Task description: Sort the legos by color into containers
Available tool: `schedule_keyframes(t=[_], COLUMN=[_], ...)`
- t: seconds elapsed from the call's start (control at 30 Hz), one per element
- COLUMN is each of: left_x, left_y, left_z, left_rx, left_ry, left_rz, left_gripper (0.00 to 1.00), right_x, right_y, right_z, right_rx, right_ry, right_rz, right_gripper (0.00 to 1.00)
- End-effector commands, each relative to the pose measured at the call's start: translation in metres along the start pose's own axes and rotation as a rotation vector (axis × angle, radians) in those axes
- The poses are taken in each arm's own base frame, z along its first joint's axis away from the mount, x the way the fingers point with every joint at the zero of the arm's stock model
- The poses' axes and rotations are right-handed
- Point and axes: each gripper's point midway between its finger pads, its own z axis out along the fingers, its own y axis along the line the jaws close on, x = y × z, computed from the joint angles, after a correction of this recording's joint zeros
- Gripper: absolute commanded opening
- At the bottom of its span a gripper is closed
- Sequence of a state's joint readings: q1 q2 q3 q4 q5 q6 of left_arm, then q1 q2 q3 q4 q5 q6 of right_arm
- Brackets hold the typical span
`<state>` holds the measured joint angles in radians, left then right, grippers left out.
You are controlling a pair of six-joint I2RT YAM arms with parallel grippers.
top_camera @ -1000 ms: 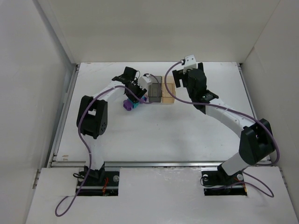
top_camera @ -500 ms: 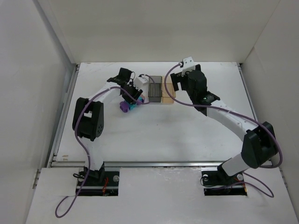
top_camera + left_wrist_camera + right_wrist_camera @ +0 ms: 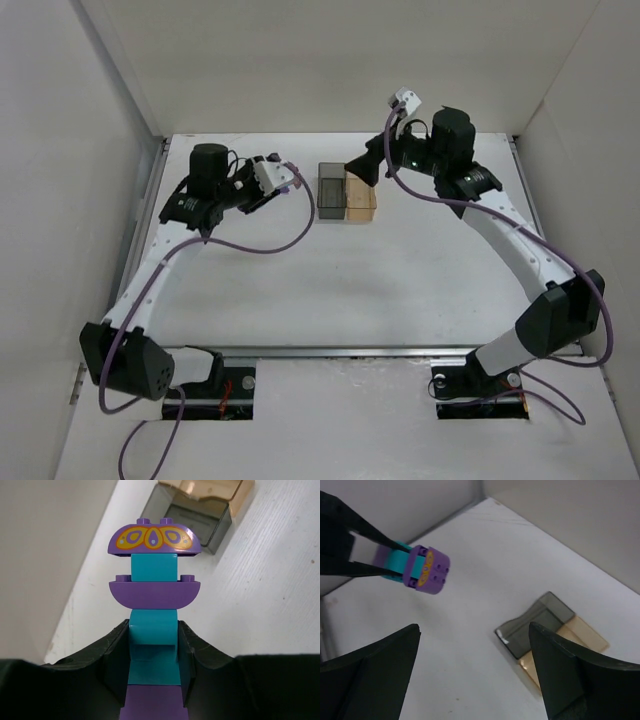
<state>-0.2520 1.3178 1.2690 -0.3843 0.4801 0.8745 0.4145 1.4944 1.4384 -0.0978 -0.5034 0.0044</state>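
My left gripper is shut on a stack of purple and teal legos and holds it in the air, left of the containers. In the top view the left gripper sits under its white camera and the stack is hidden. The right wrist view shows the stack between the left fingers. The dark grey container and the amber container stand side by side at the back middle. My right gripper is open and empty above them, facing left. Its wrist view shows the grey and amber containers below.
White walls close in the table on the left, back and right. The left wall is close to my left arm. The grey container and the amber one lie to the right of the held stack.
My left arm has lifted the lego stack off the table beside the grey container and swung back to the left. My right arm has risen and moved left over the containers.
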Motion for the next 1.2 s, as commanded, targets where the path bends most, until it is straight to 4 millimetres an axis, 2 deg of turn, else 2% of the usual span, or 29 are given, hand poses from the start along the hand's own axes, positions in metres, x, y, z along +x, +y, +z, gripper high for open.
schedule_keyframes(t=[0.0, 0.03, 0.1, 0.27, 0.3, 0.33, 0.43, 0.57, 0.6, 0.63, 0.73, 0.87, 0.97, 1.0, 1.1, 1.17], left_x=[-0.025, -0.031, -0.047, -0.061, -0.061, -0.061, -0.068, -0.071, -0.071, -0.073, -0.073, -0.072, -0.069, -0.069, -0.07, -0.067], left_y=[-0.021, -0.024, -0.028, -0.042, -0.042, -0.043, -0.042, -0.043, -0.043, -0.046, -0.045, -0.047, -0.05, -0.05, -0.049, -0.052], left_z=[-0.01, -0.012, -0.02, -0.02, -0.02, -0.02, -0.026, -0.03, -0.03, -0.029, -0.031, -0.032, -0.03, -0.03, -0.033, -0.031], left_rx=[0.028, 0.022, 0.011, 0.034, 0.034, 0.035, 0.018, 0.007, 0.007, 0.014, 0.002, 0.002, 0.009, 0.009, 0.004, 0.01], left_ry=[-0.133, -0.153, -0.219, -0.26, -0.26, -0.26, -0.276, -0.286, -0.286, -0.291, -0.292, -0.292, -0.286, -0.286, -0.292, -0.286], left_rz=[0.132, 0.137, 0.148, 0.123, 0.123, 0.114, 0.129, 0.139, 0.139, 0.143, 0.137, 0.137, 0.124, 0.124, 0.119, 0.115], left_gripper=[0.0, 0.0, 0.0, 0.0, 0.0, 0.0, 0.0, 0.0, 0.0, 0.0, 0.0, 0.0, 0.0, 0.0, 0.0, 0.0], right_x=[-0.008, -0.007, -0.007, 0.0, 0.0, 0.004, 0.012, 0.026, 0.03, 0.025, 0.034, 0.03, 0.026, 0.026, 0.031, 0.031], right_y=[0.061, 0.072, 0.077, 0.104, 0.108, 0.105, 0.1, 0.097, 0.095, 0.096, 0.088, 0.094, 0.104, 0.104, 0.111, 0.112], right_z=[-0.003, -0.002, 0.001, 0.003, 0.003, 0.007, 0.015, 0.03, 0.033, 0.033, 0.042, 0.044, 0.046, 0.046, 0.047, 0.048], right_rx=[-0.384, -0.447, -0.478, -0.589, -0.597, -0.576, -0.558, -0.538, -0.537, -0.537, -0.498, -0.519, -0.55, -0.55, -0.58, -0.591], right_ry=[0.038, 0.052, 0.062, 0.088, 0.09, 0.103, 0.125, 0.171, 0.18, 0.175, 0.189, 0.186, 0.185, 0.185, 0.2, 0.206], right_rz=[0.158, 0.173, 0.196, 0.195, 0.194, 0.228, 0.265, 0.355, 0.362, 0.37, 0.394, 0.385, 0.374, 0.374, 0.379, 0.389], right_gripper=[0.92, 0.9, 0.89, 0.89, 0.92, 0.97, 0.97, 0.87, 0.87, 0.87, 0.87, 0.79, 0.67, 0.58, 0.47, 0.33])
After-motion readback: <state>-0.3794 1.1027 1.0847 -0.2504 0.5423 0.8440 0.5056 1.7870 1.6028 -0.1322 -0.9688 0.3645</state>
